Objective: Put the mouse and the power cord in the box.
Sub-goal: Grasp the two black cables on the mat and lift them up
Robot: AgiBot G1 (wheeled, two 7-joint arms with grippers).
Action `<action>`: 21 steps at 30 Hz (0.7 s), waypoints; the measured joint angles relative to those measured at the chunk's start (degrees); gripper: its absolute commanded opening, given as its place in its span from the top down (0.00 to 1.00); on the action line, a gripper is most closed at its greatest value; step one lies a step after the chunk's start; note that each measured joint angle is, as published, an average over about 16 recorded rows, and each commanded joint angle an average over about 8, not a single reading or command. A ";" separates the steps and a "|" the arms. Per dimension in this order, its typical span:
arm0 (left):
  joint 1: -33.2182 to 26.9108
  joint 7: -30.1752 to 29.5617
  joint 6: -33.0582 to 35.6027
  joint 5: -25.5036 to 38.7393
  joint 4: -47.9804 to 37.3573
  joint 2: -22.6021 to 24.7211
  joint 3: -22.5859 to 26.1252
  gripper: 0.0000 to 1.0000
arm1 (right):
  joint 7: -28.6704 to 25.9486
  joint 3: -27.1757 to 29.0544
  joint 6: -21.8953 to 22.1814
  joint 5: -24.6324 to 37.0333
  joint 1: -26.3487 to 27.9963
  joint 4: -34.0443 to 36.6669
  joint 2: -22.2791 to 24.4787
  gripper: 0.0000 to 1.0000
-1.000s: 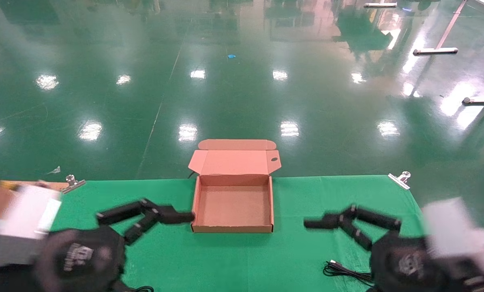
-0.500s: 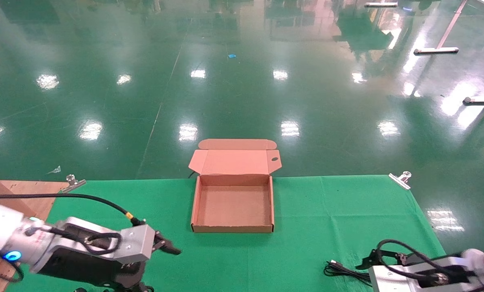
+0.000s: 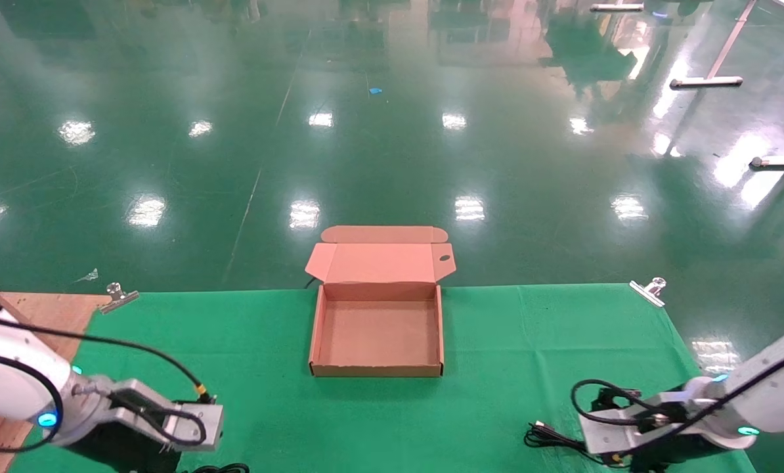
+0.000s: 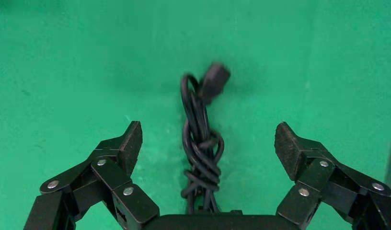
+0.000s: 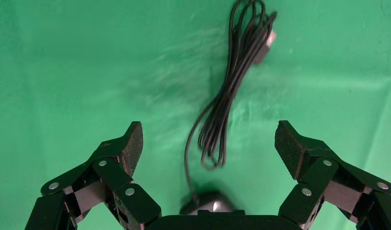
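Right under the left gripper (image 4: 208,143) sits the power cord (image 4: 201,143), a thick black cable twisted into a loose bundle on the green cloth (image 4: 64,72). Its chunky end (image 4: 215,79) points away from the gripper, out past the fingertips. Both fingers are spread wide, one on each side of the bundle, and neither pad (image 4: 132,141) touches it. So nothing is gripped on that side.

Same deal on the right. The right gripper (image 5: 209,143) hangs spread wide over the mouse (image 5: 210,203), which is tucked close to the gripper's base between the two fingers, partly hidden by the gripper body. The mouse's thin cable (image 5: 232,91) runs forward from it in a long folded hank, with the USB plug (image 5: 268,40) at the far end beyond the fingertips. The pads are clear of both mouse and cable.

From the head camera, the box (image 3: 377,364) lies between the two arms and farther out than both, lid folded back, with only bare cardboard showing inside. Left arm (image 3: 136,420) is low at the near left corner of the cloth, right arm (image 3: 654,420) at the near right, with part of the mouse cable just beside it.
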State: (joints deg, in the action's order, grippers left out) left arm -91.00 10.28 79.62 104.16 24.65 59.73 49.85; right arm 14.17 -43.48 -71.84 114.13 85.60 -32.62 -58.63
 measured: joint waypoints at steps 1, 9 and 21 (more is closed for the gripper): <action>0.02 0.71 -0.85 0.40 -1.30 0.37 0.19 0.00 | 0.94 -0.07 0.72 0.08 0.35 1.93 -0.94 0.00; 0.22 6.26 -6.64 1.90 -10.12 2.47 0.72 0.00 | 7.47 -0.13 5.10 -0.06 2.92 14.40 -6.84 0.00; 0.30 12.28 -9.91 0.18 -18.32 3.67 -0.53 0.18 | 14.18 0.12 8.52 -0.56 5.40 24.80 -10.68 0.25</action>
State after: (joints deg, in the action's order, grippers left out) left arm -90.70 22.56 69.71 104.34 6.33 63.39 49.32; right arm 28.34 -43.37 -63.33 113.57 91.00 -7.82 -69.31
